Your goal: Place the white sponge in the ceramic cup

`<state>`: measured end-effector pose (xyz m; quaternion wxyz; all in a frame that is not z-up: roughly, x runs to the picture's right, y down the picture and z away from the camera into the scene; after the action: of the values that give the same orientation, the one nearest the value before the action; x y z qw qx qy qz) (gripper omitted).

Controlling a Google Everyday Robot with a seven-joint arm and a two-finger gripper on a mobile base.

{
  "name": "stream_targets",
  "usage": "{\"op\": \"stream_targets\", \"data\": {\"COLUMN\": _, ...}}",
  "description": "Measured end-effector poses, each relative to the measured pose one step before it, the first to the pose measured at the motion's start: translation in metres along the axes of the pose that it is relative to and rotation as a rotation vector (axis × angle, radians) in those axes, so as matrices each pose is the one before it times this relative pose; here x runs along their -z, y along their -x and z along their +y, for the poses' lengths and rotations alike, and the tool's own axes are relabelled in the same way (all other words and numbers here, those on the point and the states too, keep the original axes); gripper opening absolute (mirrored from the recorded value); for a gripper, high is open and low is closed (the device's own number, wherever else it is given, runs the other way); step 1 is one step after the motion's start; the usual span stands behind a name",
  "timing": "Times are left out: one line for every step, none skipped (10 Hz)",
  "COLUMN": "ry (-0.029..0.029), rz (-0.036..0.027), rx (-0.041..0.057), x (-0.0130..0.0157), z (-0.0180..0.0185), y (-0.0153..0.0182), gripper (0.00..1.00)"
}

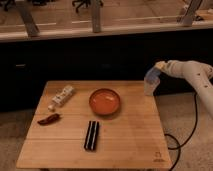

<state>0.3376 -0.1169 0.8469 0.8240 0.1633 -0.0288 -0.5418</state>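
The ceramic cup point(148, 89) stands at the far right edge of the wooden table point(125, 135). It is small, pale and straight-sided. Just above its mouth hangs the white sponge point(152, 76), a pale bluish block tilted downward. My gripper point(158, 68) comes in from the right on a white arm and is shut on the sponge's upper end. Whether the sponge's lower end touches the cup's rim I cannot tell.
An orange bowl point(105, 102) sits mid-table, left of the cup. A white patterned bar point(62, 96) and a dark red strip point(49, 119) lie at the left. A black bar point(91, 135) lies toward the front. A cable point(181, 140) hangs right of the table.
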Motion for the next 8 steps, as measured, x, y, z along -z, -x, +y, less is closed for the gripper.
{"op": "stream_targets", "data": {"ry": 0.01765, "rz": 0.02557, "rx": 0.03531, "x": 0.00186, "z": -0.00247, "y": 0.00069, "gripper": 0.0}}
{"op": "stream_targets", "data": {"ry": 0.00959, "rz": 0.01291, "rx": 0.01635, "x": 0.00081, "z": -0.00058, "y": -0.00004, "gripper": 0.0}}
{"op": "stream_targets", "data": {"ry": 0.01021, "rz": 0.01235, "rx": 0.01231, "x": 0.00058, "z": -0.00028, "y": 0.00026, "gripper": 0.0}}
{"op": "stream_targets", "data": {"ry": 0.011, "rz": 0.0097, "rx": 0.00775, "x": 0.00042, "z": 0.00048, "y": 0.0001, "gripper": 0.0}}
{"op": "stream_targets", "data": {"ry": 0.01379, "rz": 0.0094, "rx": 0.00303, "x": 0.00094, "z": 0.00212, "y": -0.00107, "gripper": 0.0}}
{"op": "stream_targets", "data": {"ry": 0.00919, "rz": 0.00259, "rx": -0.00061, "x": 0.00015, "z": 0.00187, "y": -0.00031, "gripper": 0.0}}
{"op": "stream_targets", "data": {"ry": 0.0129, "rz": 0.00199, "rx": -0.00337, "x": 0.00077, "z": 0.00271, "y": -0.00095, "gripper": 0.0}}
{"op": "stream_targets", "data": {"ry": 0.01283, "rz": -0.00254, "rx": -0.00529, "x": 0.00001, "z": 0.0025, "y": 0.00002, "gripper": 0.0}}
